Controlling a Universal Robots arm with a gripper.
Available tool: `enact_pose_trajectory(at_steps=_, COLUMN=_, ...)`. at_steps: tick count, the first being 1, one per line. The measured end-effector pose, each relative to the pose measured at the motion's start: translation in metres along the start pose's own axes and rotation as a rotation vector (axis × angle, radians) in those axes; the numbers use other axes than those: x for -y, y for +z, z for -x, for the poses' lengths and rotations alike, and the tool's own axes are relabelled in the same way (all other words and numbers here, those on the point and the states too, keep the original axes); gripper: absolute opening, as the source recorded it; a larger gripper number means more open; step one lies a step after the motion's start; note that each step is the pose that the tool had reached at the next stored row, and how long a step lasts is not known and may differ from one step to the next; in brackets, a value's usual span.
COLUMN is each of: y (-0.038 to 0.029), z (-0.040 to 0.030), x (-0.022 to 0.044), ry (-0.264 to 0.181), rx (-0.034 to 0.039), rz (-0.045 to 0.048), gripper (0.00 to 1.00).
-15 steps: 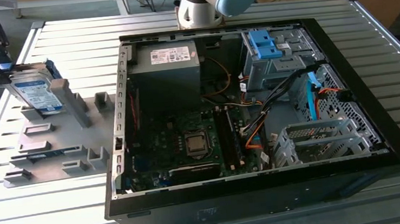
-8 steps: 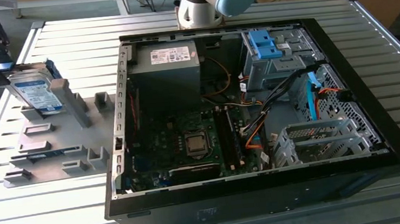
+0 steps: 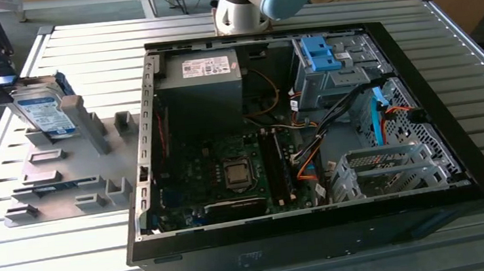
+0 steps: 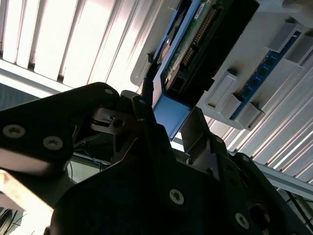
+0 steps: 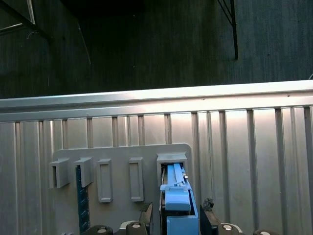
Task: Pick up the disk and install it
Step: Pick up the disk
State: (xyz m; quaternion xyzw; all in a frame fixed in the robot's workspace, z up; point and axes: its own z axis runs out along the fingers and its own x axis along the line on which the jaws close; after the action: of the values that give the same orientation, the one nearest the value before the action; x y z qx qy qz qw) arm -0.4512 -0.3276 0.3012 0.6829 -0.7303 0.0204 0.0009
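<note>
The ribbed metal worktop (image 3: pixel 86 254) carries an open black computer case (image 3: pixel 482 173) across its middle. A grey fixture plate (image 3: pixel 71 183) with raised slots lies beside the case, close to the worktop's edge on the exterior view's left. The disk (image 3: pixel 45 113) stands on edge in a slot at the plate's corner, on the side toward the worktop edge where the arm's base (image 3: pixel 248 3) rises. Its white-and-blue label faces out and it leans slightly. The black hand (image 3: pixel 0 76) is down over the disk's upper end and touching it there. In the second wrist view the hand (image 4: pixel 171 117) straddles the blue rail, with the disk (image 4: pixel 190 49) showing its green circuit side beyond. In the first wrist view the hand (image 5: pixel 178 218) sits either side of the same blue-edged disk (image 5: pixel 178 196), which is seated in its slot in the plate (image 5: pixel 122 156). I cannot tell whether the hand is actually clamped on the disk or just set around it. A thin blue strip of circuit board (image 5: pixel 82 196) stands in another slot of the plate, well apart from the disk. Inside the case, the grey power-supply box (image 3: pixel 203 89) sits in the corner nearest the arm's base. Blue brackets (image 3: pixel 321 53) top the metal bay beside it, and an empty silver drive cage (image 3: pixel 385 169) stands near the opposite corner.
</note>
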Motion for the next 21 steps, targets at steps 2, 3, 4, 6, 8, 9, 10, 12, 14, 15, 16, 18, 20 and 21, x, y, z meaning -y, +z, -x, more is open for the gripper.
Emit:
enact_pose_trajectory(at_steps=2, y=0.0004, z=0.0000, x=0.0000, ry=0.000, rx=0.0000, rz=-0.0001, gripper=0.50)
enact_pose_trajectory(at_steps=3, y=0.0004, z=0.0000, x=0.0000, ry=0.000, rx=0.0000, rz=0.0000, gripper=0.43)
enact_pose_trajectory(at_steps=4, y=0.0005, z=0.0000, x=0.0000, ry=0.000, rx=0.0000, rz=0.0000, gripper=0.43)
enact_pose_trajectory(at_steps=6, y=0.0007, z=0.0000, x=0.0000, ry=0.000, rx=0.0000, rz=0.0000, gripper=0.43)
enact_pose_trajectory(at_steps=8, y=0.0007, z=0.0000, x=0.0000, ry=0.000, rx=0.0001, rz=-0.0001, gripper=0.42)
enact_pose_trajectory(at_steps=9, y=0.0007, z=0.0000, x=0.0000, ry=0.000, rx=0.0000, rz=-0.0001, gripper=0.37)
enact_pose_trajectory(at_steps=10, y=0.0007, z=0.0000, x=0.0000, ry=0.000, rx=0.0000, rz=-0.0001, gripper=0.37)
enact_pose_trajectory(at_steps=12, y=0.0007, z=0.0000, x=0.0000, ry=0.000, rx=0.0000, rz=-0.0001, gripper=0.37)
enact_pose_trajectory(at_steps=14, y=0.0008, z=0.0000, x=0.0000, ry=0.000, rx=0.0000, rz=-0.0001, gripper=0.37)
enact_pose_trajectory(at_steps=15, y=0.0007, z=0.0000, x=0.0000, ry=0.000, rx=0.0000, rz=0.0000, gripper=0.37)
enact_pose_trajectory(at_steps=16, y=0.0008, z=0.0000, x=0.0000, ry=0.000, rx=0.0000, rz=-0.0001, gripper=0.37)
enact_pose_trajectory(at_steps=18, y=0.0008, z=0.0000, x=0.0000, ry=0.000, rx=0.0000, rz=-0.0001, gripper=0.37)
enact_pose_trajectory(at_steps=20, y=0.0009, z=0.0000, x=-0.0001, ry=-0.015, rx=0.0004, rz=-0.0007, gripper=0.37)
enact_pose_trajectory(at_steps=21, y=0.0008, z=0.0000, x=-0.0001, ry=-0.031, rx=0.0009, rz=-0.0011, gripper=0.37)
